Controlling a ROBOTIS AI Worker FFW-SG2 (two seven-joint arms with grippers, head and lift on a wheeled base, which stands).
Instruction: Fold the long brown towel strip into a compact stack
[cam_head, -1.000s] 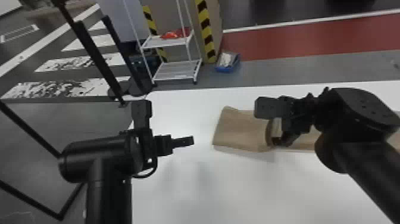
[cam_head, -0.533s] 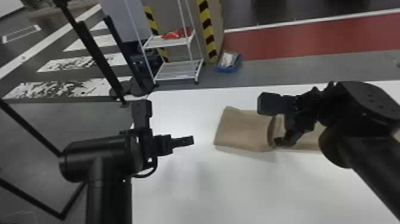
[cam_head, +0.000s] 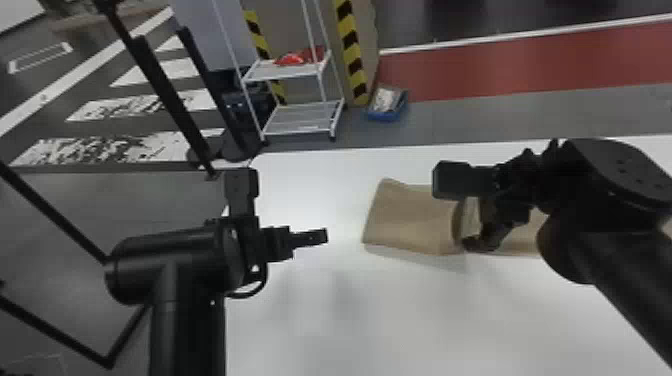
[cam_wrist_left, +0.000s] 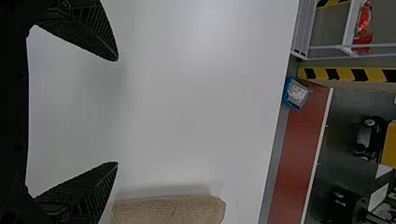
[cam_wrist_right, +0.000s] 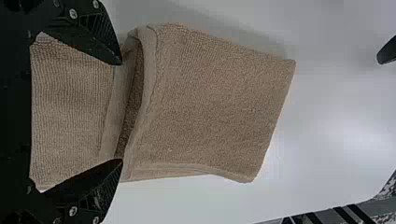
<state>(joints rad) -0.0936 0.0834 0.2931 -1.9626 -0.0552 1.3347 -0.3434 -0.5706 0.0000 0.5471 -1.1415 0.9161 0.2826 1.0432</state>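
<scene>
Gaping in wrist views, jaws of left gripper (cam_head: 296, 240) and right gripper (cam_head: 470, 220), hollow fold of towel (cam_wrist_right: 210, 102) plain in the latter's.

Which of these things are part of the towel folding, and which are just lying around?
Part of the job:
- brown towel, partly folded
- right claw, open at the towel's folded part
- left claw, open, off to the towel's left
- white table underneath

Just lying about:
- white rack
- red item on the rack
- blue container on the floor

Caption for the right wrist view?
Open right gripper over the towel, partly folded on the table.
</scene>
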